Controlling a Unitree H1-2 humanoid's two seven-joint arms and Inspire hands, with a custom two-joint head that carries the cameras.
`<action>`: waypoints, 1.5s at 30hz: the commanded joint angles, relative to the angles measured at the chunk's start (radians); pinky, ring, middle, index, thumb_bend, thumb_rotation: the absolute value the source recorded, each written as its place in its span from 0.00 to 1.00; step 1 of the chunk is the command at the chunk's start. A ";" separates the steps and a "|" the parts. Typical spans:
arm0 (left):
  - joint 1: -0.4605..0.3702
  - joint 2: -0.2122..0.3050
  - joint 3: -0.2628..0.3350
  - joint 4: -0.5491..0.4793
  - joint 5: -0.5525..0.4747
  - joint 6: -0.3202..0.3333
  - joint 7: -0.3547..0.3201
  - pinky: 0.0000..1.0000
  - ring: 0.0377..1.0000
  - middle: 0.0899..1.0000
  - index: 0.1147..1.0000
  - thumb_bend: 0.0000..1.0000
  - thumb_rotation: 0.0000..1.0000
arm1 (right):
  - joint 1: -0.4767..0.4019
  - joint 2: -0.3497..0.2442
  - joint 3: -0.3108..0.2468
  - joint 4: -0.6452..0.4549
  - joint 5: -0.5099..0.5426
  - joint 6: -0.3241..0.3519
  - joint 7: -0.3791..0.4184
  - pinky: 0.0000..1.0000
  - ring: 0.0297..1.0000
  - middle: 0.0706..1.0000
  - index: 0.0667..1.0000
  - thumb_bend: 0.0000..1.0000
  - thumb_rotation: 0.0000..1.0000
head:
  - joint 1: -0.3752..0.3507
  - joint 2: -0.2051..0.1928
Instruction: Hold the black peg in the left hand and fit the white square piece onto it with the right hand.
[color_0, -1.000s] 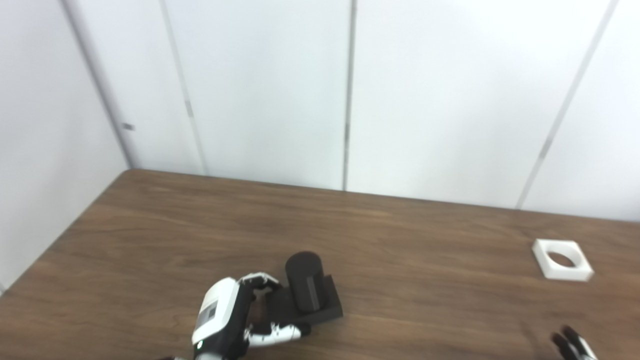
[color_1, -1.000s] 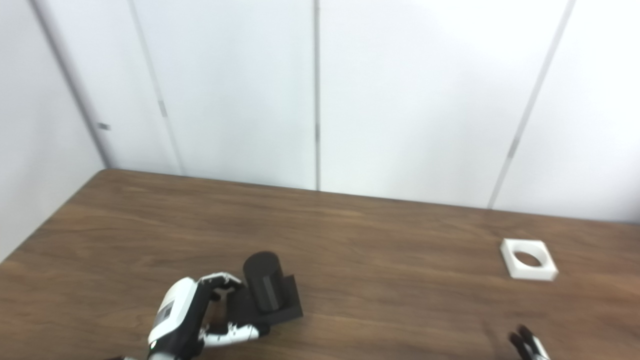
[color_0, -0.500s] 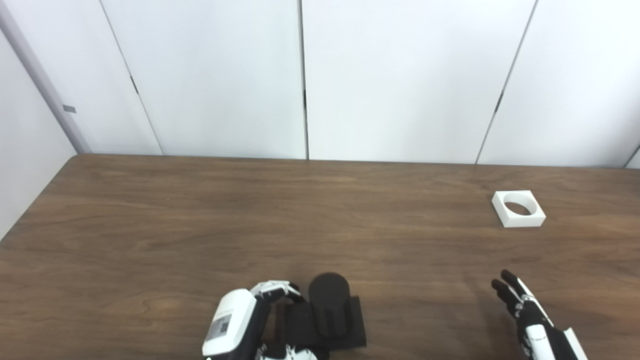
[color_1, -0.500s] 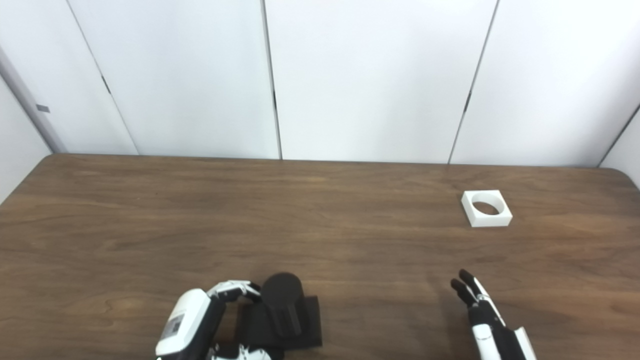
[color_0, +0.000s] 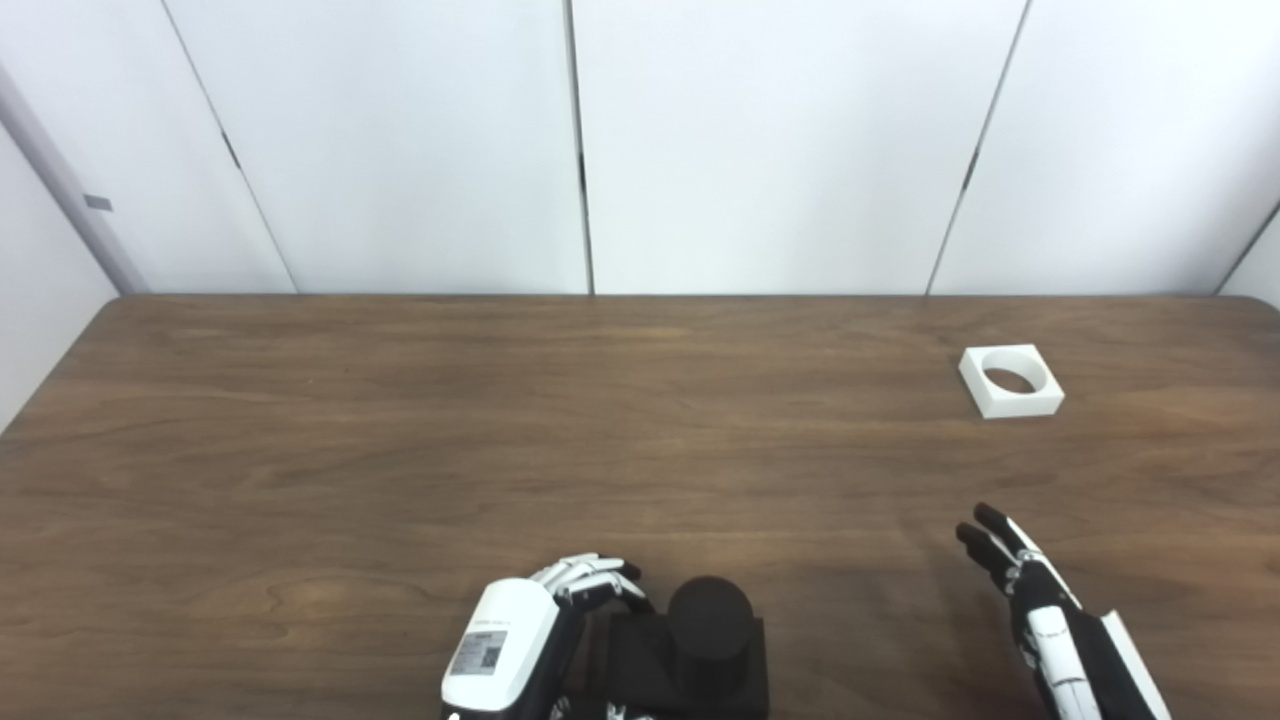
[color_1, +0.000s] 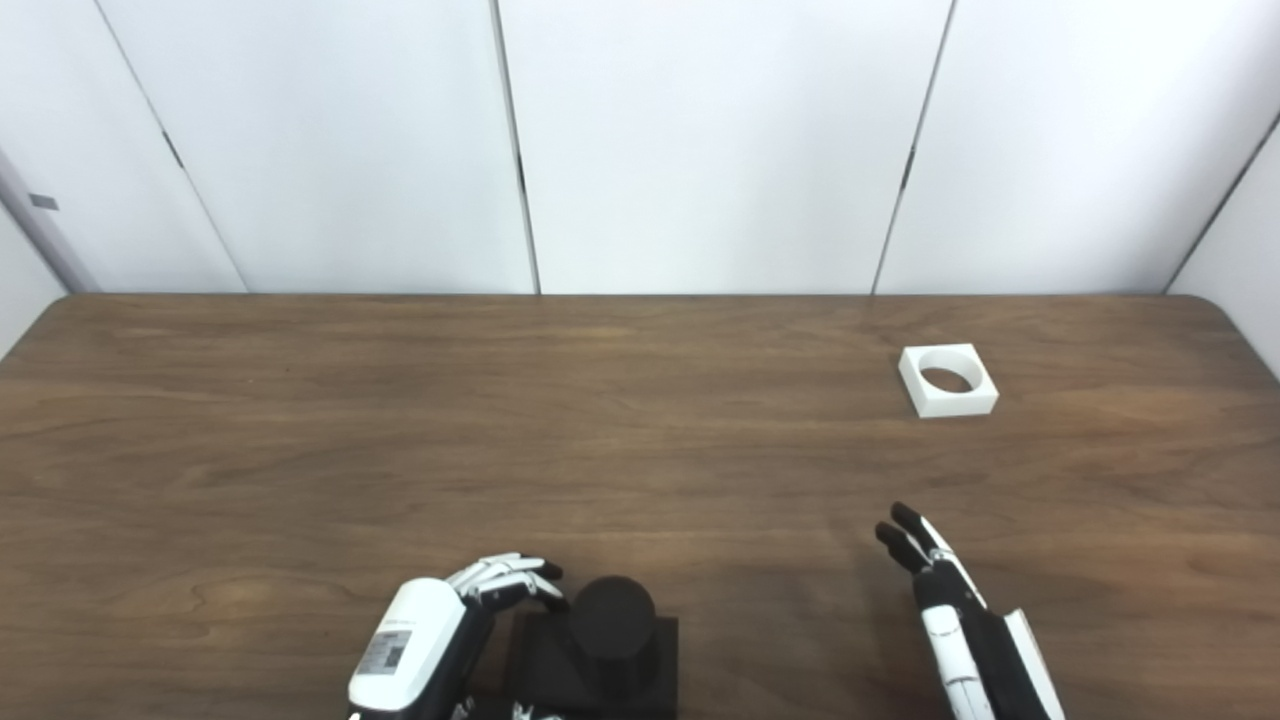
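My left robot hand (color_0: 520, 645) is at the near edge of the brown wooden counter (color_0: 400, 430), and its fingers are curled around the left side of the black round peg on a square base (color_0: 700, 650), which stands upright. My right robot hand (color_0: 1045, 620) holds nothing, with its fingers stretched out and pointing far. The white square piece with a round hole (color_0: 1011, 380) lies flat on the far right of the counter, well apart from both hands.
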 joint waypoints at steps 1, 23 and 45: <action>0.018 0.011 -0.025 0.042 0.021 -0.004 -0.049 0.86 0.81 0.75 0.42 0.52 0.05 | -0.002 0.022 0.005 -0.030 0.003 -0.013 -0.010 1.00 0.94 0.89 0.91 0.56 1.00 | -0.006 0.000; -0.002 0.033 -0.017 0.066 0.120 -0.023 -0.053 1.00 0.87 0.77 0.42 0.52 0.04 | -0.156 -0.130 -0.128 -0.171 -0.030 0.165 -0.006 0.99 0.93 0.91 0.90 0.47 1.00 | -0.070 -0.005; 0.014 0.036 0.026 0.020 0.119 -0.007 -0.108 0.93 0.85 0.76 0.42 0.52 0.05 | -0.660 -0.554 -0.007 0.183 -0.426 0.329 0.163 0.84 0.92 0.90 0.80 0.83 0.16 | -0.185 -0.012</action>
